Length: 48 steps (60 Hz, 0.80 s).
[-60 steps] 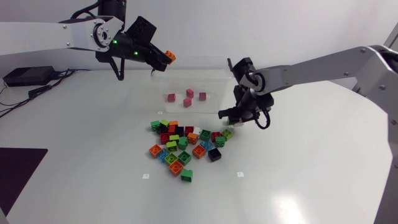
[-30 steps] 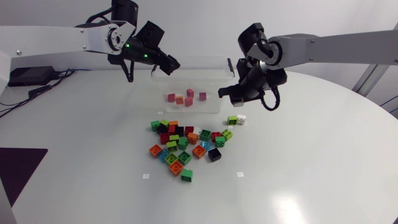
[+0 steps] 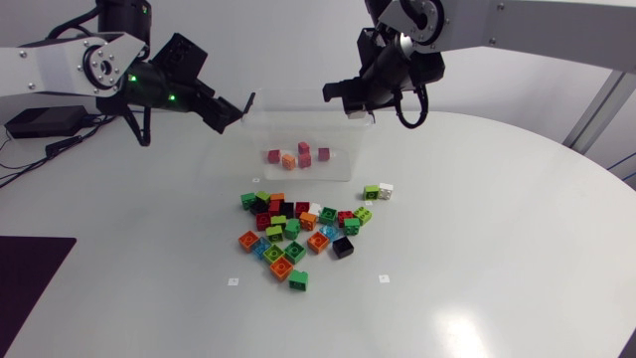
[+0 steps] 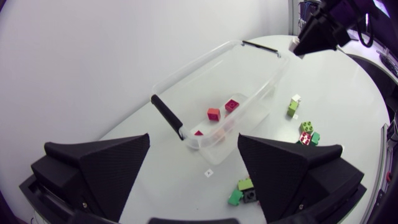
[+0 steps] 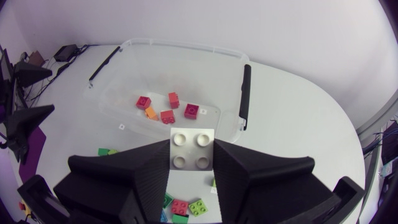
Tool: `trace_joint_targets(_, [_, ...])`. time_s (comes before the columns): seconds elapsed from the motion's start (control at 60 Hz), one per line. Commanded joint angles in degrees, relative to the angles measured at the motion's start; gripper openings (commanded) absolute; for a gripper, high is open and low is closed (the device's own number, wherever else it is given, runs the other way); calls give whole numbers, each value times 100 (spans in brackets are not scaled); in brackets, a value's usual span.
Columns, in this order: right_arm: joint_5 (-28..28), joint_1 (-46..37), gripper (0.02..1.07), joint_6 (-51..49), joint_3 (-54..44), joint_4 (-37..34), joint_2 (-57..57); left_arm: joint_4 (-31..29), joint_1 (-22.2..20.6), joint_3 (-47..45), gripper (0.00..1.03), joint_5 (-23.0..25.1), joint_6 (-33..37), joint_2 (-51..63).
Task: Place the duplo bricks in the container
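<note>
Grips a white brick (image 5: 191, 149) in the right gripper (image 5: 191, 160), both fingers pressed against its sides, four studs toward the wrist camera. Holds it in the air over the right end of the clear container (image 3: 350, 167), close to the black handle (image 5: 244, 93) on that end.

Hangs the left gripper (image 4: 193, 186) just off the container's left end, raised above the table (image 3: 497, 259), fingers spread wide with nothing between them. Looks from there along the container, with the second black handle (image 4: 168, 117) nearest.

Finds five small bricks on the container floor, bunched around the middle: four pink-red bricks (image 3: 303, 151) and one orange brick (image 3: 288, 161). All lying flat, some touching, some slightly apart.

Spots the loose pile (image 3: 298, 234) on the table just near of the container: green, orange, red, black and light blue pieces, tightly clustered, many touching. Notes a green-and-white pair (image 3: 376, 191) a little right of the pile, apart from it, near of the container's right end. Cannot tell whether those two are stuck together or just touching.
</note>
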Motion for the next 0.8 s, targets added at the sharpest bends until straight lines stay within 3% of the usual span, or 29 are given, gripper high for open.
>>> trace_joint_targets(0.0, [52,39,30,70,236,-14,303,-24,91,-434,99,-24,261,-286])
trace_joint_targets(0.35, [96,83,30,17,983,258,1006,-68,372,-1577,99,-24,1052,-462])
trace_joint_targets(0.783, [113,100,31,-45,1792,337,1727,187,381,-1928,99,-6,1482,259])
